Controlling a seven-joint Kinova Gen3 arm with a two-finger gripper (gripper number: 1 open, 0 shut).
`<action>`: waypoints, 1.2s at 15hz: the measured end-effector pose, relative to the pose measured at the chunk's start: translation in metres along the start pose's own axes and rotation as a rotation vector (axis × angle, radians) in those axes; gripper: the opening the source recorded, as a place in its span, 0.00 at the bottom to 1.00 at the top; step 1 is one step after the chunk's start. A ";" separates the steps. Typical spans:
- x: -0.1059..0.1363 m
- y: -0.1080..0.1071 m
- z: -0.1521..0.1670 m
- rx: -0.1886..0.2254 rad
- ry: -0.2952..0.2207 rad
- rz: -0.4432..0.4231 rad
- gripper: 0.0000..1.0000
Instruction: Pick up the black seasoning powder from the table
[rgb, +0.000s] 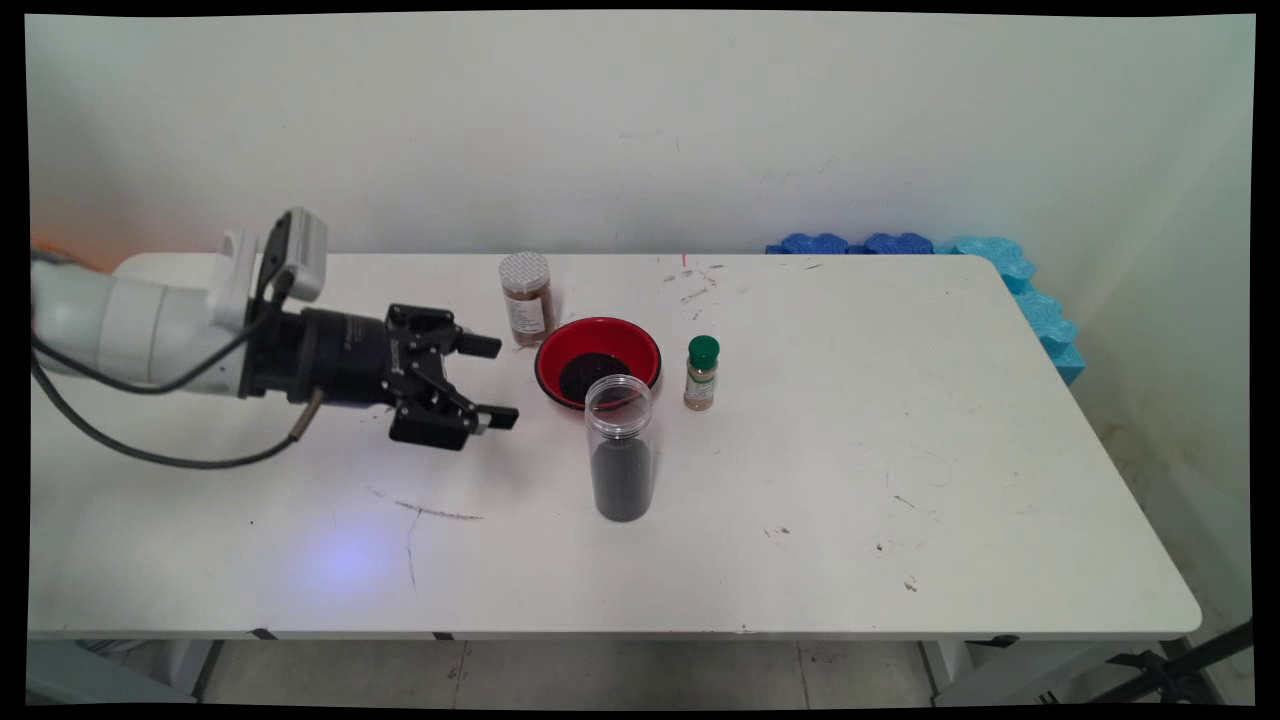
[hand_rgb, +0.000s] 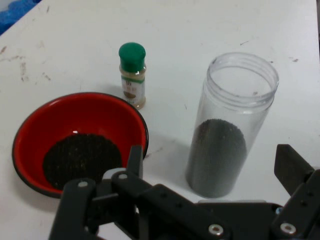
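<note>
gripper (rgb: 490, 381) is held tilted downward above the table (rgb: 900, 480), jaws apart and clamped on nothing, pointed at a cluster of containers. just beyond the upper fingertip a spice jar (rgb: 526, 297) with a pale perforated lid is seen, upright, holding brown powder. ahead of the jaws and between their lines a red bowl (rgb: 598, 361) is set, a dark granular layer lying in its bottom. directly before the lower finger, nearest of all yet not touched, a clear open jar (rgb: 621, 447) stands upright, lidless, roughly the lower half filled with the same dark grains. it is judged stiff plastic, smooth and somewhat slippery, moderately weighted low by its fill and liable to spill if tipped; hold would best be taken across the mid wall, about the fill line. past the bowl, well beyond the jaws, a small green-capped bottle (rgb: 702, 373) is stood. blue foam (rgb: 1000, 270) is seen by the far table corner.
</note>
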 end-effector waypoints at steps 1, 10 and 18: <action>-0.007 0.001 0.003 -0.004 0.006 -0.008 1.00; -0.052 0.007 0.030 -0.024 0.066 -0.071 1.00; -0.071 0.014 0.065 -0.032 0.158 -0.126 1.00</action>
